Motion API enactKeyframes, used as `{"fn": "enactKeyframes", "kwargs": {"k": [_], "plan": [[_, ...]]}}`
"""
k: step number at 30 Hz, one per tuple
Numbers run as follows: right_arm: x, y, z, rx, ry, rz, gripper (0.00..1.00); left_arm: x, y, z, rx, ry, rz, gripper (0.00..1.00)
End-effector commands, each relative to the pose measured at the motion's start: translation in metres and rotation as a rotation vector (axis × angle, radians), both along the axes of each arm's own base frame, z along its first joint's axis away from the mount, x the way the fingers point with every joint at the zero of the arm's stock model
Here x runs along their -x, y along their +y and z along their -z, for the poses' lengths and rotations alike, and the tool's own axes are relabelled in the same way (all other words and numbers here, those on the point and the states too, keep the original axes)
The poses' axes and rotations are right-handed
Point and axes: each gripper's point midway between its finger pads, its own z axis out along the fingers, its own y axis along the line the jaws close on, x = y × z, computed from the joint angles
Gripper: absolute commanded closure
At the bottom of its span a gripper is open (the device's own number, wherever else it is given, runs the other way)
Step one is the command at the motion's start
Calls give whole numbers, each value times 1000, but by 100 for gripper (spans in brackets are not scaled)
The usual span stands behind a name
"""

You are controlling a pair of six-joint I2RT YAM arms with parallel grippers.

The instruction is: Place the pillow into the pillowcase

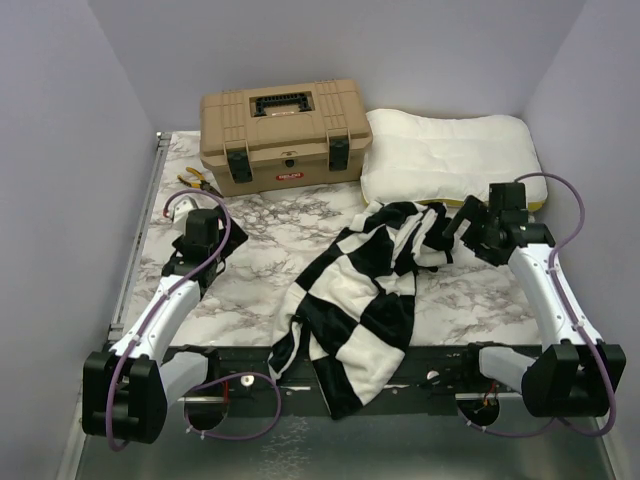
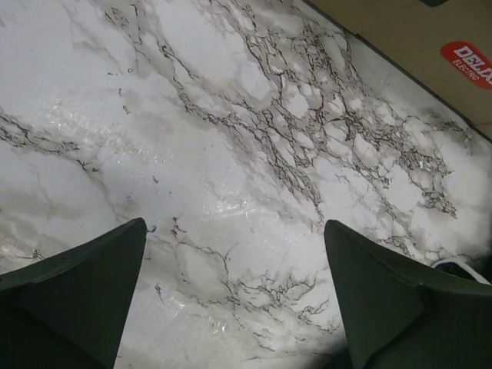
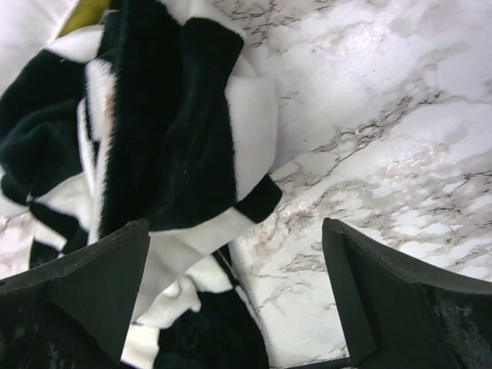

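The white pillow point(image 1: 450, 155) with a yellow edge strip lies at the back right, beside the tan toolbox. The black-and-cream checkered pillowcase point(image 1: 360, 290) lies crumpled in the middle, draped from near the pillow down over the table's front edge. My right gripper point(image 1: 452, 226) is open, its fingers straddling the pillowcase's upper right corner point(image 3: 169, 138), holding nothing. My left gripper point(image 1: 192, 262) is open and empty over bare marble point(image 2: 231, 154) at the left, well clear of the cloth.
A tan toolbox point(image 1: 285, 133) stands at the back centre-left; its edge and red label show in the left wrist view point(image 2: 467, 61). Yellow-handled pliers point(image 1: 200, 178) lie left of it. Grey walls close in on three sides. A metal rail point(image 1: 135, 260) runs along the table's left edge.
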Motion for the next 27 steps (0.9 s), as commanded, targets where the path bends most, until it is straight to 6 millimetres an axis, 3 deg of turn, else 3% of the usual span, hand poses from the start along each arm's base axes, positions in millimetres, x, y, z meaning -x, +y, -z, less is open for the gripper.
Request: {"fn": "enactKeyframes", "kwargs": {"k": [1,7,12,16,19,21,24,27], "plan": [[11,28,-8,-110,-28,-150,0,12,-8,8,1,42,81,1],[8,72,4,-315,1,-267,1,20,-46,6,92,66,302,1],[3,96,6,-297,22,-350,1,25,-52,9,118,76,333,1],[1,106,30,-233,90,-380,8,28,-55,7,149,73,323,1],[1,101,51,-177,155,-366,22,32,-55,6,168,70,311,1],[-4,98,49,-152,151,-361,40,34,-56,4,177,70,311,1],[-18,101,27,-131,80,-406,78,35,-60,-5,204,53,315,1],[-31,113,-3,-129,17,-500,95,34,-68,-20,251,20,334,1]]}}
